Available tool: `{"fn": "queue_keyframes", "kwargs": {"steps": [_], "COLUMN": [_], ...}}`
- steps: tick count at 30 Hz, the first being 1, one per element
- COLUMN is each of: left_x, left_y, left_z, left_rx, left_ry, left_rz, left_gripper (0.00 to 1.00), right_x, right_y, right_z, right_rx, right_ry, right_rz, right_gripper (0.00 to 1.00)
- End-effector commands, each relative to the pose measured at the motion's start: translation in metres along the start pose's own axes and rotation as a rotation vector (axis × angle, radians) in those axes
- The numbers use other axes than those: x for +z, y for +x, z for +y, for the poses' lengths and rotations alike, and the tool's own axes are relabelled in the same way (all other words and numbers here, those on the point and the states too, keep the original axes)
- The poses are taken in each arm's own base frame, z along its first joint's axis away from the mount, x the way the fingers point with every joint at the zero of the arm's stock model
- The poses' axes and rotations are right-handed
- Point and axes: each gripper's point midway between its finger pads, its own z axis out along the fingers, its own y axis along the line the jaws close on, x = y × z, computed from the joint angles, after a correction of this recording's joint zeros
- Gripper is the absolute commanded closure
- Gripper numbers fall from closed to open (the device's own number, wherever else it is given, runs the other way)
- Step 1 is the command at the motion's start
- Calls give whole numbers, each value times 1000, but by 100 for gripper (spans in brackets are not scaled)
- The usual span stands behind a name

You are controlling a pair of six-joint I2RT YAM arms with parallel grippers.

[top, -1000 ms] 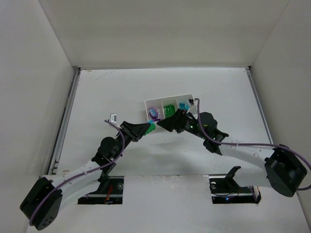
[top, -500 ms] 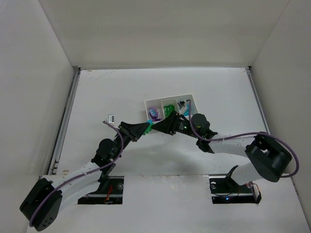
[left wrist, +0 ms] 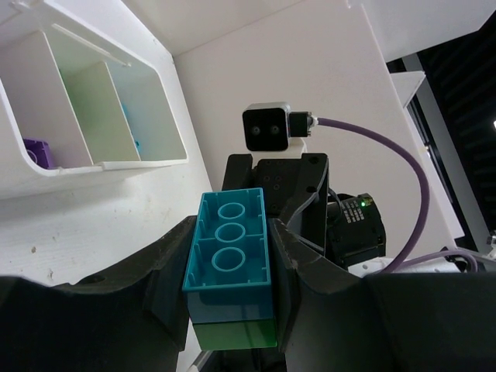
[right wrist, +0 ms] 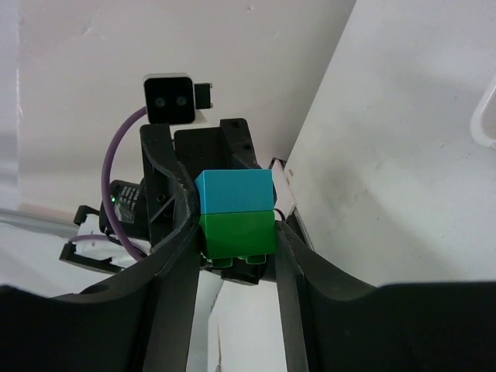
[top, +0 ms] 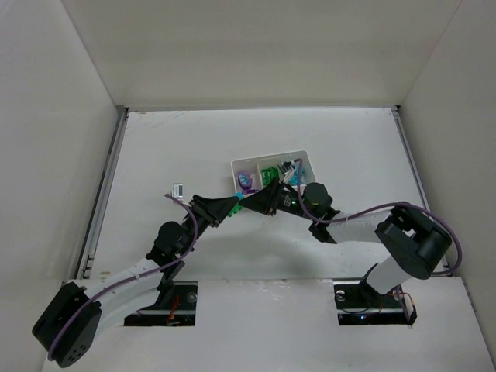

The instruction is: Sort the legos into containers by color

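Note:
A teal lego (left wrist: 231,252) and a green lego (left wrist: 236,335) are stuck together as one stack, held above the table just in front of the white tray (top: 267,156). My left gripper (left wrist: 232,236) is shut on the teal lego. From the opposite side, my right gripper (right wrist: 236,232) has its fingers against the sides of the green lego (right wrist: 236,230), with the teal lego (right wrist: 235,190) sitting above them. In the top view the two grippers meet at the stack (top: 241,201). The tray's compartments hold a purple lego (top: 246,180), a green one (top: 268,175) and a teal one (top: 289,169).
The tray (left wrist: 101,165) lies slightly askew in the middle of the white table. White walls enclose the table on three sides. A metal rail (top: 103,194) runs along the left edge. Both arms arch inward from their bases at the near edge.
My right gripper has moved left to the stack held by my left gripper and closed its fingers onto the green lego. The left arm has barely moved.

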Motion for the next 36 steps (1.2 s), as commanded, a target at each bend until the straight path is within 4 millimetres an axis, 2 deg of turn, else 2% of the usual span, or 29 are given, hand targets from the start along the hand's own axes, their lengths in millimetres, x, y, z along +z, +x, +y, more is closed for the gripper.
{"fn": "queue_keyframes", "kwargs": {"steps": [1, 10, 19, 21, 24, 28, 30, 33, 36], "left_x": [-1, 7, 8, 8, 8, 9, 9, 8, 8], "left_y": [-13, -35, -42, -42, -42, -37, -35, -35, -34], "left_z": [-25, -20, -16, -15, -15, -11, -10, -7, -4], "left_rx": [-2, 40, 57, 60, 59, 71, 73, 85, 92], "left_ry": [99, 77, 65, 59, 57, 42, 39, 29, 18], "left_rz": [-39, -94, -105, -107, -101, -88, -82, -86, -84], "left_gripper": [75, 75, 75, 75, 75, 75, 75, 75, 75], "right_x": [-4, -25, -34, -37, -41, -43, -43, -51, -59], "right_y": [-4, -4, -4, -15, -43, -82, -100, -128, -143], "right_z": [21, 6, 4, 2, 0, -13, -22, -49, -75], "right_rx": [-33, -27, -34, -41, -66, -113, -170, -282, -416], "right_ry": [-87, -47, -46, -37, -12, 103, 199, 442, 685], "right_rz": [-12, -2, 13, -13, -79, -174, -227, -294, -328], "right_gripper": [61, 63, 63, 63, 63, 62, 62, 61, 60]}}
